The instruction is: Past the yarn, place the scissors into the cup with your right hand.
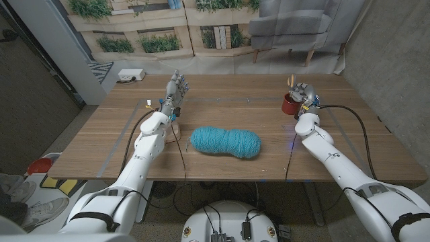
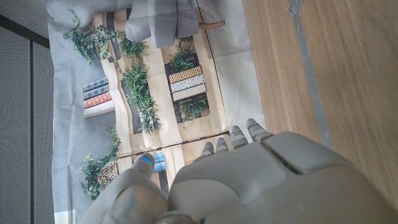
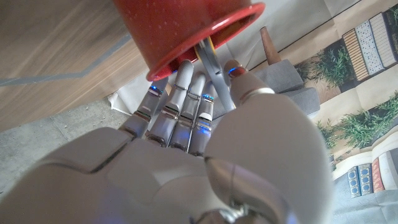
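Note:
A teal skein of yarn (image 1: 225,142) lies in the middle of the wooden table (image 1: 222,171). Beyond it at the far right stands the red cup (image 1: 289,104). My right hand (image 1: 304,93) is just above and beside the cup. In the right wrist view the grey scissors (image 3: 212,64) stick out of the cup's (image 3: 180,28) mouth, a yellow part inside, pinched between thumb and fingers of my right hand (image 3: 205,143). My left hand (image 1: 176,87) stands raised at the far left, fingers apart, holding nothing; its back (image 2: 261,180) is seen from the left wrist.
Black cables (image 1: 181,144) trail over the table from both wrists. A white box (image 1: 131,75) sits on the table's far left corner. Grey tape lines (image 1: 121,144) run along the table's sides. An armchair (image 1: 295,27) is printed on the cloth behind the table.

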Available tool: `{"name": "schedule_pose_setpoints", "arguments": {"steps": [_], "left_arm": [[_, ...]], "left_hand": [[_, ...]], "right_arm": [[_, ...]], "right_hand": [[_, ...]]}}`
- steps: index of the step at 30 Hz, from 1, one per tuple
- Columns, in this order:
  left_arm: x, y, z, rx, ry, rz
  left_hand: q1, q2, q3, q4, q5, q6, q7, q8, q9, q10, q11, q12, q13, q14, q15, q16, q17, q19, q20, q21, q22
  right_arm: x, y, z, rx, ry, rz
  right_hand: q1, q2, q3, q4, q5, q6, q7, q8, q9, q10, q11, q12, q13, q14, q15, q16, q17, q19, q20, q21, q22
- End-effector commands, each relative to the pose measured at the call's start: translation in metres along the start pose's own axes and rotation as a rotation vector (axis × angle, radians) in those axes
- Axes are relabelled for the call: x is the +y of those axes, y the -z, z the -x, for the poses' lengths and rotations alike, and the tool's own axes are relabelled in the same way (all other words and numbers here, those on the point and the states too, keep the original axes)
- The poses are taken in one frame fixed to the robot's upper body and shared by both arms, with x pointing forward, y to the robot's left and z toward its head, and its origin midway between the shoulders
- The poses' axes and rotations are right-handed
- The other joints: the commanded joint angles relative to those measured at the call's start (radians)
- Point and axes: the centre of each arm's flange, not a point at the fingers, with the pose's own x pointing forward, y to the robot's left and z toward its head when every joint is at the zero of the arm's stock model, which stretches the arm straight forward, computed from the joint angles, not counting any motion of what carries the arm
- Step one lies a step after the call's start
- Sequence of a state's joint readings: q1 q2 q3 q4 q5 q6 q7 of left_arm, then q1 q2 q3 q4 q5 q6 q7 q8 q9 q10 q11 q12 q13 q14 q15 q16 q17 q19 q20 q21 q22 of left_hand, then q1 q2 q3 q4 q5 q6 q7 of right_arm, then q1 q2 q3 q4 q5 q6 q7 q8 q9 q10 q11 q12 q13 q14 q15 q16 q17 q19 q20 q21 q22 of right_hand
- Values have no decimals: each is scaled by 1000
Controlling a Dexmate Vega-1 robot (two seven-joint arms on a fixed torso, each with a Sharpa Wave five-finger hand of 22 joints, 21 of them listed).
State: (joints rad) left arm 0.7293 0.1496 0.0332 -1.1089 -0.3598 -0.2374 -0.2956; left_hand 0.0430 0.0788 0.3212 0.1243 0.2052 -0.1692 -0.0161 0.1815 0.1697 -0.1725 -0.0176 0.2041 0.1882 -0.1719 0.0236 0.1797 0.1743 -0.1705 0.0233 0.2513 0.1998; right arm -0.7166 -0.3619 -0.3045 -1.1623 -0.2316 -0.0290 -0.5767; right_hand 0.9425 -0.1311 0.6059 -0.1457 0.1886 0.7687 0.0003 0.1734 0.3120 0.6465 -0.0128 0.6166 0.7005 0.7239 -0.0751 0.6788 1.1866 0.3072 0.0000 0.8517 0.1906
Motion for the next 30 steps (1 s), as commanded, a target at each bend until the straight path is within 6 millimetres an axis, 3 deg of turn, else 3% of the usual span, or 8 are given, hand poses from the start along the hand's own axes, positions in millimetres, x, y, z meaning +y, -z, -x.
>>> {"name": "schedule_pose_setpoints", "arguments": {"steps": [1, 5, 10, 14, 18, 26, 28, 30], "left_arm": [[0, 0, 2, -3, -5, 0], [0, 0, 2, -3, -6, -1], [1, 0, 3, -3, -6, -1], [2, 0, 4, -5, -8, 0], [2, -1, 5, -6, -9, 1], [3, -2, 6, -8, -9, 1], [3, -2, 6, -9, -8, 1], [3, -2, 6, -9, -7, 1]], "left_hand": [[6, 5, 2, -3, 5, -103, -2, 2, 5, -142, 0, 3, 2, -163, -4, 5, 3, -58, 4, -3, 3], [6, 5, 2, -3, 5, -104, -2, 2, 5, -142, -1, 3, 2, -163, -4, 5, 3, -57, 5, -3, 3], [7, 5, 2, -3, 5, -106, -1, 1, 5, -143, -1, 3, 2, -163, -3, 4, 3, -58, 5, -3, 3], [7, 5, 2, -4, 5, -106, 0, 1, 5, -143, -1, 3, 2, -164, -3, 4, 3, -58, 5, -4, 3], [8, 6, 2, -4, 5, -106, 0, 1, 5, -142, -1, 3, 2, -164, -4, 4, 3, -57, 5, -4, 3], [8, 6, 2, -5, 5, -107, 0, 2, 5, -142, -1, 3, 2, -163, -4, 4, 3, -57, 5, -4, 3], [8, 6, 2, -5, 5, -107, 0, 2, 5, -140, 0, 3, 2, -163, -3, 4, 3, -57, 6, -4, 3], [9, 6, 1, -5, 5, -107, -1, 1, 5, -141, 0, 3, 2, -163, -4, 4, 3, -57, 4, -4, 3]], "right_arm": [[-2, 1, 2, 1, -9, -3], [-2, 1, 2, -3, -15, -9], [-3, -1, 2, -12, -20, -4], [-5, -2, 2, -15, -21, -5], [-6, -4, 2, -17, -27, -5], [-7, -5, 1, -15, -34, 2], [-7, -6, 1, -19, -41, 4], [-7, -6, 1, -17, -39, 6]], "right_hand": [[-61, -25, -4, 16, 4, -21, 7, 9, -8, -13, 4, -3, 1, -6, -103, -40, -45, -16, 0, -3, 0], [-131, -38, -19, 31, 22, -45, 15, 10, -17, -36, 13, -12, -4, -26, -87, -90, -95, -36, -1, -13, -1], [-169, -43, -28, 34, 37, -68, 18, 9, -23, -55, 13, -22, -11, -42, -76, -120, -124, -39, -1, -17, -2], [-203, -40, -32, 28, 59, -99, 22, 11, -31, -86, 28, -41, -30, -68, -64, -185, -198, -55, -2, -30, -4], [-248, -43, -44, 24, 79, -135, 21, 13, -39, -124, 35, -66, -55, -106, -20, -255, -276, -66, -4, -47, -7], [-285, -44, -56, 15, 102, -188, 29, 11, -47, -178, 41, -95, -82, -160, -3, -327, -348, -90, -7, -75, -10], [-298, -44, -61, 10, 112, -209, 30, 11, -50, -197, 65, -107, -96, -192, 3, -360, -376, -95, -4, -85, -10], [-304, -44, -64, 10, 115, -216, 30, 12, -51, -206, 64, -112, -101, -204, 0, -371, -385, -101, -2, -90, -11]]}}
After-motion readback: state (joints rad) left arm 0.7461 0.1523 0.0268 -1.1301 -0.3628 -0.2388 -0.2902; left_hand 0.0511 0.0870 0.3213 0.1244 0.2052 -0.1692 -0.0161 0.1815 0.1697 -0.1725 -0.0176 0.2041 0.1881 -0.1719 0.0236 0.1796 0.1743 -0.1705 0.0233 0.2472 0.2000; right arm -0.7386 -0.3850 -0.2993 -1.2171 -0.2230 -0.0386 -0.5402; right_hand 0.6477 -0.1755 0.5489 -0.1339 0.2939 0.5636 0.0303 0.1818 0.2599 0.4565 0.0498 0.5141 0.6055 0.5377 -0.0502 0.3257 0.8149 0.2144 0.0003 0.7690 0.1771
